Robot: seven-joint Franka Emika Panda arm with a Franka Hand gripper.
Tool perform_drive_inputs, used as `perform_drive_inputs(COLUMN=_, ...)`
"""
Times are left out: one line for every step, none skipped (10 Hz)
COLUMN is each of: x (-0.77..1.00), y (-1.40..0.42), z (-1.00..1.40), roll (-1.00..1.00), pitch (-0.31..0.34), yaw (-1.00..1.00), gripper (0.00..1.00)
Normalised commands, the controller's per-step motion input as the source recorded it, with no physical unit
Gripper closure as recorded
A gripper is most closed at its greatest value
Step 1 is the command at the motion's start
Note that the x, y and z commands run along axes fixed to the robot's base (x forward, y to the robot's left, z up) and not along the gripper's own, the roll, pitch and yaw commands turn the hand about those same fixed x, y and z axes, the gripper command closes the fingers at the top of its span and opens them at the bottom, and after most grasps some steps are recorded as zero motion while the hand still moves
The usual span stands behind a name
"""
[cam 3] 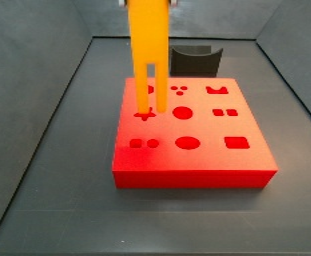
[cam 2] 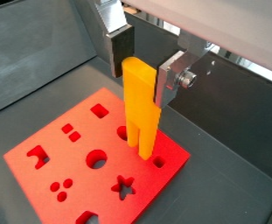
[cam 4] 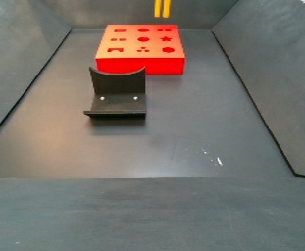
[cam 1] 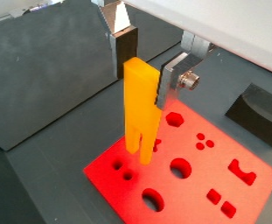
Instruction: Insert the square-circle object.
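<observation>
Your pincer (cam 2: 144, 54) sits in the upper middle of both wrist views, its flat silver plates clamped on the upper end of the long, narrow orange-yellow plastic bar, the square-circle object (cam 2: 141, 105). You hold the bar upright with its two thin prongs pointing down, most likely so the split end can go straight into a matching pair of holes in the flat red block with shaped holes (cam 2: 91, 153) below it. Gripping high up leaves the lower length free, which should keep the plates clear of the block during the descent.

In a side view the bar (cam 3: 147, 50) hangs from the top edge of the frame, left of centre, its prong tips over the left part of the block (cam 3: 191, 140), near a star-shaped hole. Whether the tips already touch the red surface or hover just above it, you cannot tell from these views. In the far side view only the bar's lower end (cam 4: 162, 10) shows at the top edge, above the block (cam 4: 141, 47).

Count what lies on the dark grey bench (cam 4: 181, 137): one red block, one dark grey curved stand (cam 4: 116, 93). The stand lies apart from the block, nearer the middle of that frame, and seems to play no part in this step.
</observation>
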Motion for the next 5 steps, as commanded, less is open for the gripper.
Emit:
perform_drive_inputs(x=0.00, y=-0.51, z=-0.28, roll=0.21, pitch=0.011, yaw=0.03, gripper=1.00)
perform_drive_inputs(x=0.00, y=-0.46, z=-0.33, roll=0.10, pitch=0.001, yaw=0.07, gripper=1.00)
perform_drive_inputs(x=0.00, y=-0.26, z=-0.33, roll=0.02, pitch=0.000, yaw=0.07, gripper=1.00)
perform_drive_inputs(x=0.00, y=-0.13, z=-0.35, roll=0.04, pitch=0.000, yaw=0.03, gripper=1.00)
perform_drive_inputs(x=0.04, y=-0.01, z=-0.33, roll=0.04, pitch=0.000, yaw=0.07, gripper=1.00)
